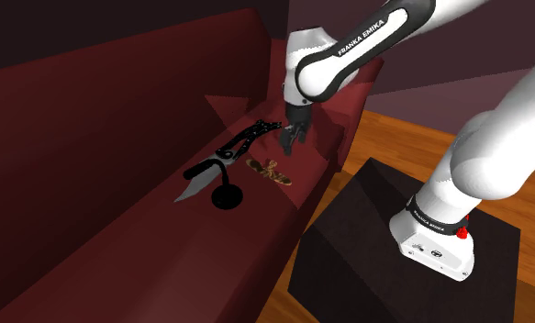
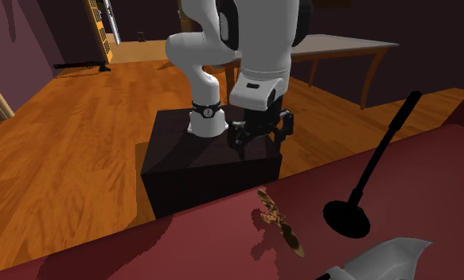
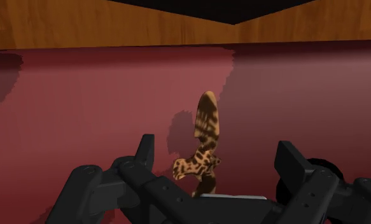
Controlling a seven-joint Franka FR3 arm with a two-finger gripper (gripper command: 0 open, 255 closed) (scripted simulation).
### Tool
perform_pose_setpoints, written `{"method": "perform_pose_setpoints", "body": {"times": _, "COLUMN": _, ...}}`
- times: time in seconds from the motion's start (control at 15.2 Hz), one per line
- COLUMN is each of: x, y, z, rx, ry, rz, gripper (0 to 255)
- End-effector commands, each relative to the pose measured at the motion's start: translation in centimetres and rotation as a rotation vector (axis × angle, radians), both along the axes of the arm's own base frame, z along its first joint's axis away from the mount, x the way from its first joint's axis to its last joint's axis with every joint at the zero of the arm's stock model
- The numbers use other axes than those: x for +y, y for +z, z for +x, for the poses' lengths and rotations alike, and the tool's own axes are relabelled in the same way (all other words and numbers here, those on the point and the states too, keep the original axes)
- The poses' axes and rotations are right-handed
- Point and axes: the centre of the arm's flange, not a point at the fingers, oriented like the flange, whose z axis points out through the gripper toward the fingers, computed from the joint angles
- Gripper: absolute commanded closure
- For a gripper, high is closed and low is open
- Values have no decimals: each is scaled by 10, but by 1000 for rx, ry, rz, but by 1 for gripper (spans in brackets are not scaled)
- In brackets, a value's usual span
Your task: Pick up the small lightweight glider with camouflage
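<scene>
The small glider (image 3: 203, 143) has a tan and dark brown camouflage pattern and lies flat on the dark red sofa seat (image 3: 82, 108). In the wrist view it sits between my two black fingers (image 3: 146, 153), which stand wide apart and do not touch it. My gripper (image 1: 289, 139) hangs open a little above the glider (image 1: 268, 172), toward the sofa's armrest end. From the second exterior view the gripper (image 2: 259, 137) hovers over the seat's edge, with the glider (image 2: 279, 223) lower down on the cushion.
A black stand with a round base (image 1: 227, 196) and a long jointed black arm (image 1: 251, 136) lies beside the glider, with a grey blade-like piece (image 1: 194, 186). The dark robot stand (image 2: 210, 159) sits against the sofa on a wooden floor (image 2: 71, 135). A table (image 2: 341, 48) stands behind.
</scene>
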Motion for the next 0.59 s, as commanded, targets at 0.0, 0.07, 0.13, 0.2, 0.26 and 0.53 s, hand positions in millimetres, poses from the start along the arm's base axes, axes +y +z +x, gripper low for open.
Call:
{"method": "perform_pose_setpoints", "body": {"times": 0.0, "x": 6, "y": -24, "z": 12, "rx": -2, "ry": 2, "rz": -1, "gripper": 0}}
{"method": "perform_pose_setpoints", "body": {"times": 0.07, "x": 9, "y": -35, "z": 18, "rx": -2, "ry": 3, "rz": -2, "gripper": 0}}
{"method": "perform_pose_setpoints", "body": {"times": 0.13, "x": 12, "y": -47, "z": 23, "rx": -1, "ry": 4, "rz": -3, "gripper": 0}}
{"method": "perform_pose_setpoints", "body": {"times": 0.2, "x": 16, "y": -58, "z": 29, "rx": -1, "ry": 5, "rz": -3, "gripper": 0}}
{"method": "perform_pose_setpoints", "body": {"times": 0.26, "x": 19, "y": -69, "z": 35, "rx": -1, "ry": 6, "rz": -4, "gripper": 0}}
{"method": "perform_pose_setpoints", "body": {"times": 0.53, "x": 31, "y": -112, "z": 57, "rx": -1, "ry": 9, "rz": -7, "gripper": 0}}
